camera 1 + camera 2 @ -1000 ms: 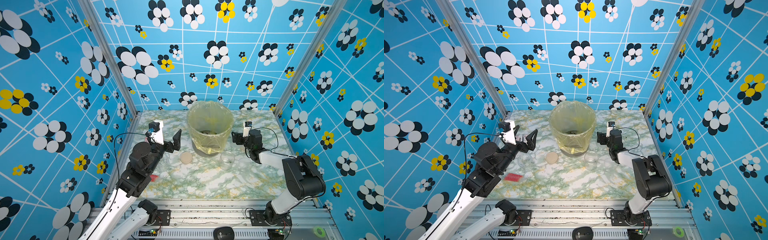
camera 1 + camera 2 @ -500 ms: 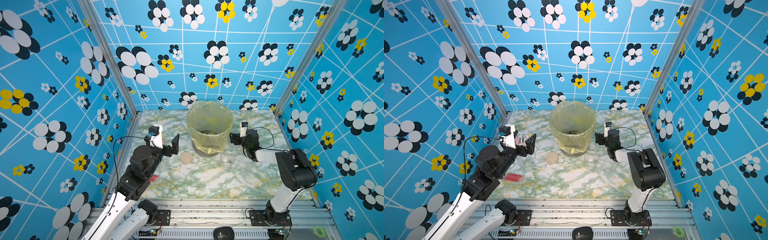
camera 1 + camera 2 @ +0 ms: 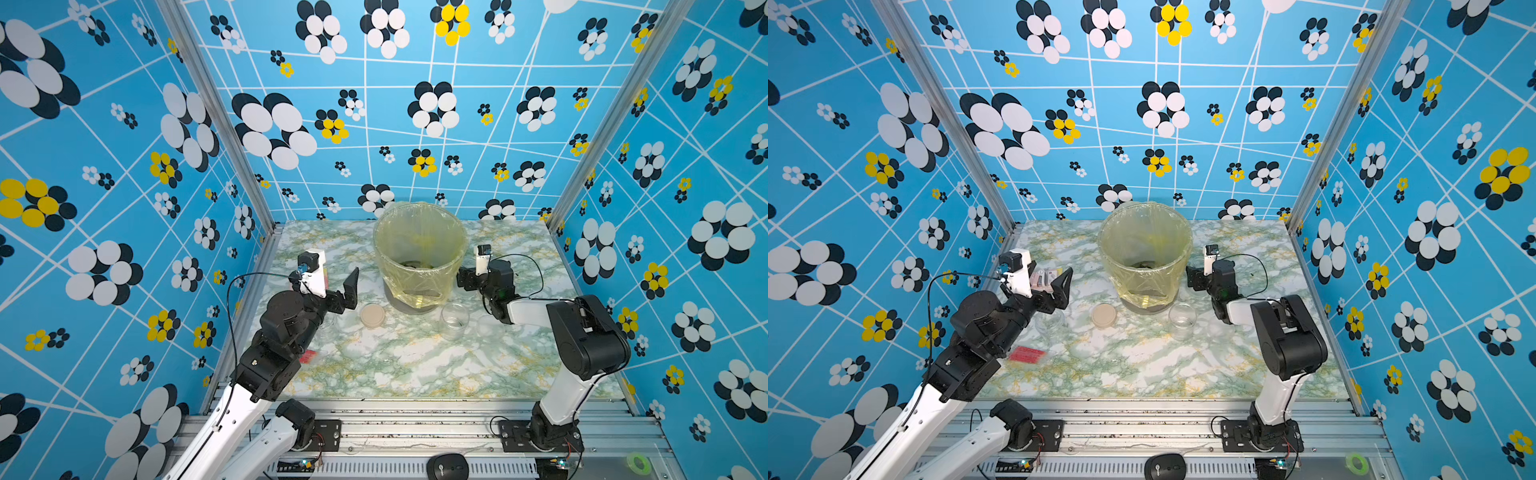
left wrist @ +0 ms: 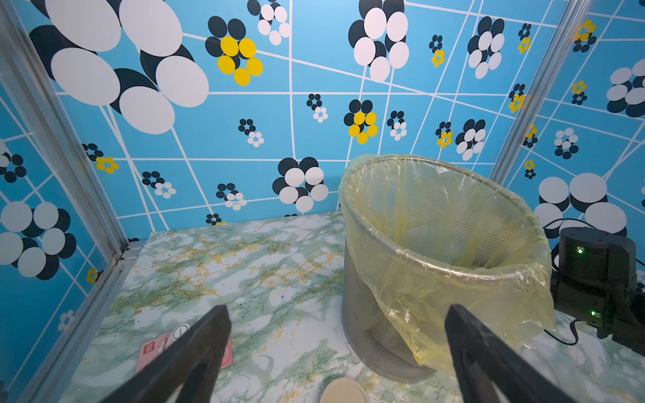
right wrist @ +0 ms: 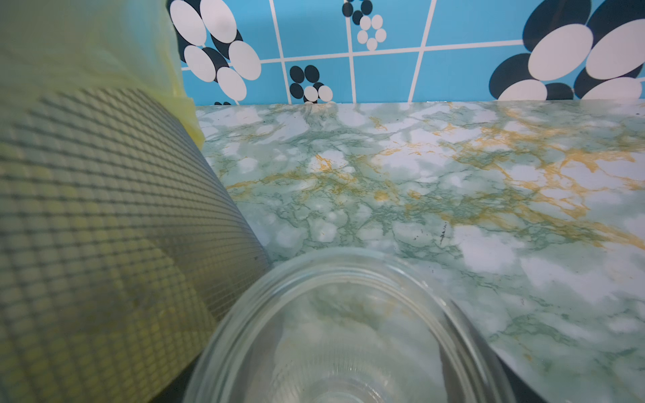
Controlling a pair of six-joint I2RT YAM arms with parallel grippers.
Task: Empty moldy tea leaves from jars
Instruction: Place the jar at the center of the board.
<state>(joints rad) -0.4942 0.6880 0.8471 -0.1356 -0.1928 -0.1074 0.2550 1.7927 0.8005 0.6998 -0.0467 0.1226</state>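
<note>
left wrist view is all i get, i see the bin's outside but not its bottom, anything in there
observer: yes, in both top views dark tea leaves lie at the bottom of the bin.
operator: any full jars around
observer: none that i can see; the open jar standing in front of the bin has no lid on and looks empty.
operator: anything down beside my arm
observer: a second clear jar stands upright right next to it, and it looks empty too.
</note>
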